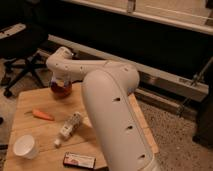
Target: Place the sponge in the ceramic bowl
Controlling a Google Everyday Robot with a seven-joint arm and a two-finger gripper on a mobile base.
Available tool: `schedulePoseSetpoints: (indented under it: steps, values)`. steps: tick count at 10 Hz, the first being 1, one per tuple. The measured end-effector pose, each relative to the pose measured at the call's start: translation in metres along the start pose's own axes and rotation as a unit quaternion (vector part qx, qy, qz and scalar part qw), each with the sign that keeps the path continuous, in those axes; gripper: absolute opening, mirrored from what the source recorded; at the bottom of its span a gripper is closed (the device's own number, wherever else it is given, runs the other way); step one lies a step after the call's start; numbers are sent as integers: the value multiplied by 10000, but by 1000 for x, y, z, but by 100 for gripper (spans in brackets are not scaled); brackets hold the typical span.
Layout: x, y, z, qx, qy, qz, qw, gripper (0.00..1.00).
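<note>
The orange-red ceramic bowl (61, 90) stands at the back left of the wooden table (30, 102). My gripper (59, 81) hangs straight over it, at the end of the white arm that reaches in from the lower right, and the gripper covers only its upper rim. Two small blue-grey patches, the gripper's spread fingers, show at the bowl's rim. I cannot tell whether the sponge is lying in the bowl.
An orange carrot (42, 115) lies left of centre, with a white bottle (69, 127) on its side beside it. A white paper cup (26, 146) stands front left and a flat dark packet (79, 160) lies at the front edge. An office chair (20, 55) stands behind the table on the left.
</note>
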Motion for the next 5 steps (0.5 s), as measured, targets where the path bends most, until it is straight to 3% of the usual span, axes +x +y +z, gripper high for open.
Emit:
schedulePoseSetpoints:
  steps: [5]
  values:
    - [-12,25,9,-399,-108,35,9991,80]
